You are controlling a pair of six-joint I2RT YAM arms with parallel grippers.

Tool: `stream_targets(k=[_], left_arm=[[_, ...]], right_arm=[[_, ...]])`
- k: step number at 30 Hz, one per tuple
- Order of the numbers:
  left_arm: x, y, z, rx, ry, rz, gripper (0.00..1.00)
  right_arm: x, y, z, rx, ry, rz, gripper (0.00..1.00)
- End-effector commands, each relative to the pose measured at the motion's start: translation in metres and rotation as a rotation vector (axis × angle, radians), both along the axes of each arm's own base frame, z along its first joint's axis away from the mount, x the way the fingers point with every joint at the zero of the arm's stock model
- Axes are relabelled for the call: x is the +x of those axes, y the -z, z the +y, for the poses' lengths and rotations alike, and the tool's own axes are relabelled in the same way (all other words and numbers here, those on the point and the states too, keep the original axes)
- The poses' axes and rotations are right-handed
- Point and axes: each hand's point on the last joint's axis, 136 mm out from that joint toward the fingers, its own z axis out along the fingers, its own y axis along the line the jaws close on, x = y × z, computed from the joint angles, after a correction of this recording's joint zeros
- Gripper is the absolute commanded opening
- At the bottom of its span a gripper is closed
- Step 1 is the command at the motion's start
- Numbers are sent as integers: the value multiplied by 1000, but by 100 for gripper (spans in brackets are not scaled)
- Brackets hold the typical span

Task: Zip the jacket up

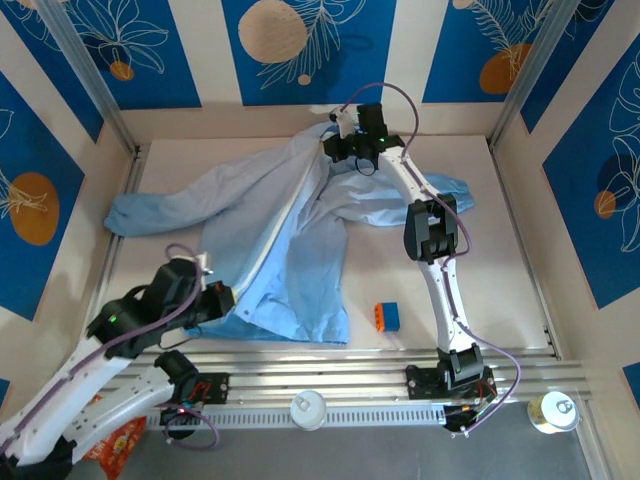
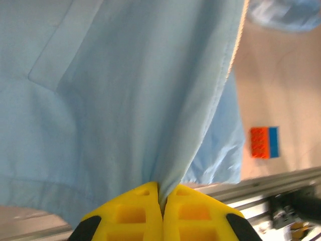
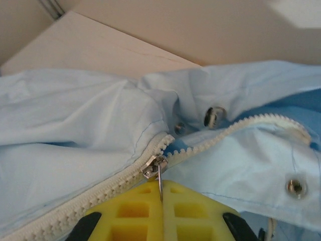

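The light-blue jacket (image 1: 290, 230) lies spread across the table, its pale zipper (image 1: 280, 235) running diagonally from the near hem to the collar. My left gripper (image 1: 228, 300) is shut on the jacket's bottom hem; in the left wrist view the yellow fingers (image 2: 135, 211) pinch a fold of the jacket (image 2: 125, 100). My right gripper (image 1: 340, 142) is at the far collar end. In the right wrist view it (image 3: 161, 193) is shut on the metal pull of the zipper slider (image 3: 153, 166). Joined teeth (image 3: 90, 198) run to the left of the slider, and parted teeth (image 3: 235, 129) to its right.
An orange-and-blue brick (image 1: 387, 316) lies right of the hem, also visible as the brick (image 2: 264, 142). Aluminium rails (image 1: 380, 360) cross the near edge, with two cans (image 1: 308, 408) (image 1: 552, 410) in front. Walls enclose the table. Metal snaps (image 3: 214, 115) sit by the collar.
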Motion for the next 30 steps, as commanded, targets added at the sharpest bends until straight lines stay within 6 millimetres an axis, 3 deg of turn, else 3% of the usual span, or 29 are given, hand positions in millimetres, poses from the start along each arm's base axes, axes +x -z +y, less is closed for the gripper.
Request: stream_targets(k=[1, 10, 16, 26, 30], left_arm=[[-7, 3, -8, 61, 130, 45, 0], [-33, -5, 31, 78, 39, 27, 0], [-48, -1, 44, 36, -9, 32, 0], [-54, -6, 53, 36, -29, 16, 0], [-55, -8, 60, 24, -56, -7, 0]], right_arm=[[22, -46, -20, -28, 83, -148, 0], [48, -51, -63, -20, 235, -125, 0], [54, -45, -81, -16, 296, -93, 0], [58, -38, -94, -24, 311, -85, 0], [50, -60, -80, 24, 216, -122, 0]])
